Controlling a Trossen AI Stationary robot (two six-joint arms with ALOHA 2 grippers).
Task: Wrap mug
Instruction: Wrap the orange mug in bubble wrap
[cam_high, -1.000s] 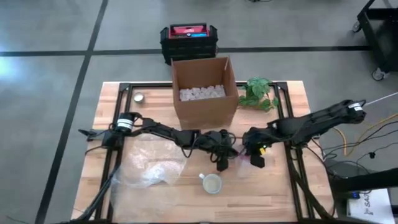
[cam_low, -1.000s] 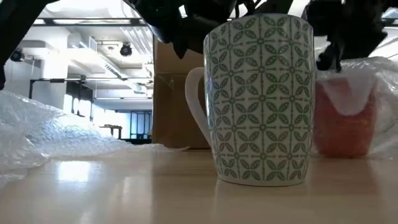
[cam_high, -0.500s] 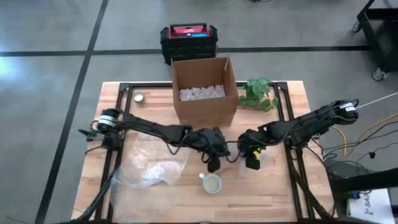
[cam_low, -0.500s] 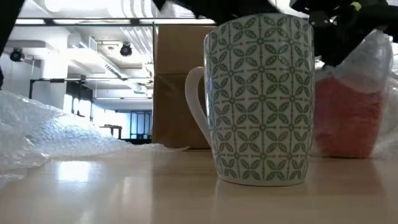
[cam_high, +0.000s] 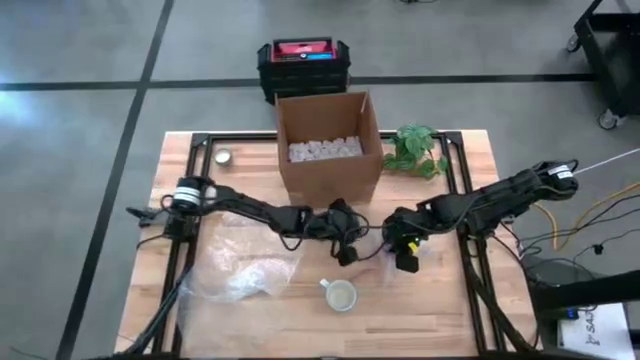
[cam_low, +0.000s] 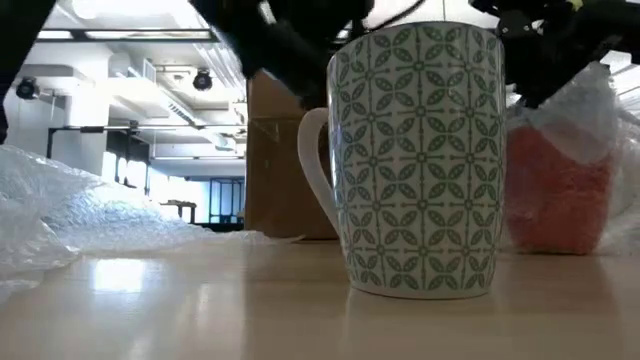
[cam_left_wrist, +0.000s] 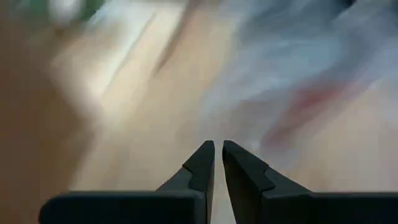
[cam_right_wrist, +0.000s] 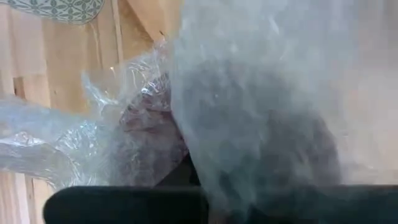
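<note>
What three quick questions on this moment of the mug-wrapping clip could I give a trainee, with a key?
1. True or false: the green-patterned mug stands upright and unwrapped on the table.
2. What does the cardboard box hold? A) white packing pieces B) a second mug C) nothing
3. Fill in: the red mug near the right gripper is covered in ____ wrap.

Key:
1. True; bare, in front of the left gripper, whose fingers are closed.
2. A.
3. Bubble; more of it lies loose on the table's left.
</note>
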